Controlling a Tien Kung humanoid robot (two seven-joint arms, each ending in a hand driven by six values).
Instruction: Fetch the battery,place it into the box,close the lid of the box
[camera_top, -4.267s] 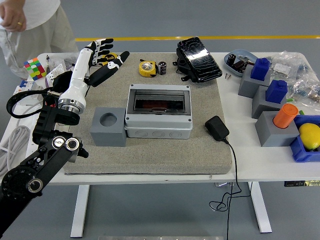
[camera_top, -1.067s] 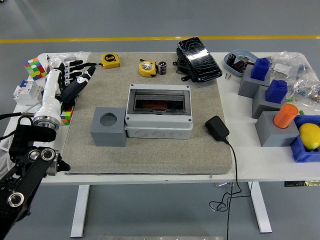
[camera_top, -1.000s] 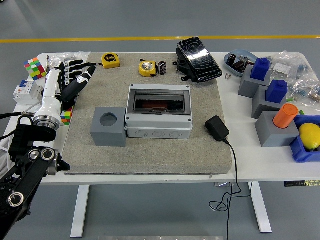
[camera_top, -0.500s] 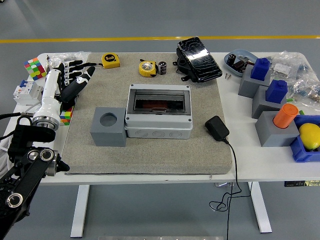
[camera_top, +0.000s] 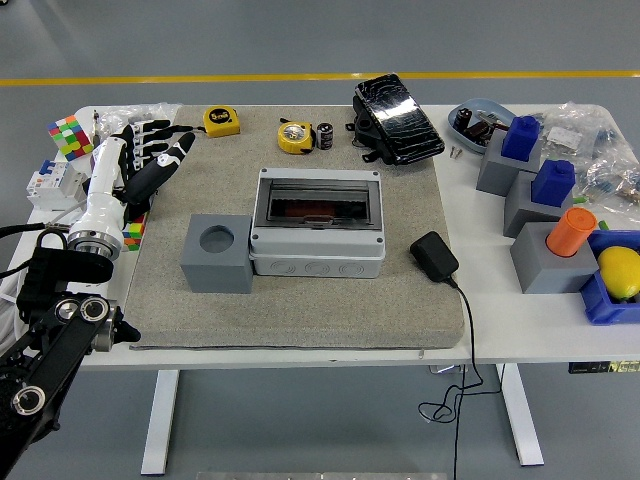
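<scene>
We find the left hand (camera_top: 150, 160) at the left edge of the grey mat (camera_top: 300, 300), its fingers (camera_top: 165, 168) loosely spread and holding nothing. The right hand does not appear.

The battery (camera_top: 325, 136), a small dark cylinder, stands at the far side of the mat, just beside a yellow tape measure (camera_top: 294, 136) and well apart from the hand. Any print on the battery is too small for us to read.

The box (camera_top: 317, 235) sits mid-mat with its dark lid (camera_top: 316, 208) lying flat over the top. A grey block (camera_top: 216, 253) with a round hole stands against its left side.

A second yellow tape measure (camera_top: 222, 121) lies near the mat's far left corner; it carries a dark mark that we cannot read.

A black adapter (camera_top: 434, 256) rests right of the box. A colour cube (camera_top: 69, 135) lies on the surface (camera_top: 520, 330) beyond the hand.
</scene>
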